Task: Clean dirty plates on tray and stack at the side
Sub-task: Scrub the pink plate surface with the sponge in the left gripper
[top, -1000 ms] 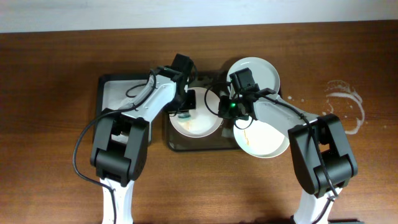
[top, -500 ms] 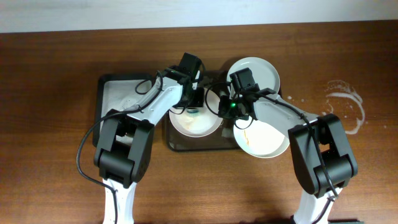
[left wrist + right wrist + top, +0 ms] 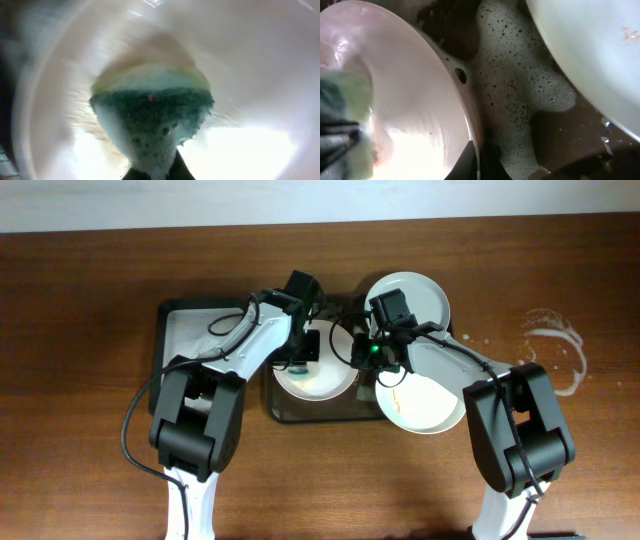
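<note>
Over the middle of the tray [image 3: 320, 416], near the middle of the table [image 3: 90, 460], holds a green sponge [image 3: 152, 115] tight in the left gripper [image 3: 303, 352] and pushes it down into a white plate [image 3: 325, 385]. Pinches the right rim of that same plate with the right gripper [image 3: 354, 356], closed tight on it. Shows white foam [image 3: 520, 100] with little bubbles on the dark tray floor and on the sponge. Shows a second plate [image 3: 420, 292] at the back right corner of the tray, partly hanging past it. Shows a third plate [image 3: 435, 405] at the front right corner, with a small orange smear [image 3: 397, 402] inside. Shows a black tub [image 3: 185, 330] just left of the tray, and a white splash [image 3: 555, 345] on the table near the right edge.
</note>
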You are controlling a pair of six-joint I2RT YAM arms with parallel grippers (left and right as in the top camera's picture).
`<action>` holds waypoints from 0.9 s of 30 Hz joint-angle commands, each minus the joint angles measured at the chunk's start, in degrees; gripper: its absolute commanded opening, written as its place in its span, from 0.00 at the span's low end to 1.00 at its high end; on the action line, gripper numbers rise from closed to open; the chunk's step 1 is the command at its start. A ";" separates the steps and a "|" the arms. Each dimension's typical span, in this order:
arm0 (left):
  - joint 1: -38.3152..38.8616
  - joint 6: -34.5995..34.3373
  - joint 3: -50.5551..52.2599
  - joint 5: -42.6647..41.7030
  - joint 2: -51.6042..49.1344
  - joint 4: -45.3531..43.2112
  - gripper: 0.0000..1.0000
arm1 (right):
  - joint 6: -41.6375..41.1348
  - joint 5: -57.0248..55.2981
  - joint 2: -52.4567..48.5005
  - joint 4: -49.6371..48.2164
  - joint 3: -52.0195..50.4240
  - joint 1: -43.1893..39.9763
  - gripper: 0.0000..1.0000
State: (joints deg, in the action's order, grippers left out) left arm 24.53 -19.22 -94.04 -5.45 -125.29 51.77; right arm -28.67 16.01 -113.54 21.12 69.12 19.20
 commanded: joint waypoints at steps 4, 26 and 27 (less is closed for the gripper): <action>0.55 2.05 -0.17 -16.83 -1.11 -1.64 0.01 | -0.15 0.07 -0.42 -0.39 0.44 -0.11 0.04; -0.28 -2.36 1.33 4.81 -1.14 1.27 0.01 | -0.15 0.17 -0.42 -0.44 0.44 -0.09 0.04; -0.24 -2.27 1.31 1.36 -1.14 1.01 0.01 | -0.15 0.31 -0.42 -0.46 0.44 -0.09 0.04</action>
State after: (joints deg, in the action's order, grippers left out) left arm 24.32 -20.82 -94.02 1.76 -125.38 51.88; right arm -28.67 15.99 -113.54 20.97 69.12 19.20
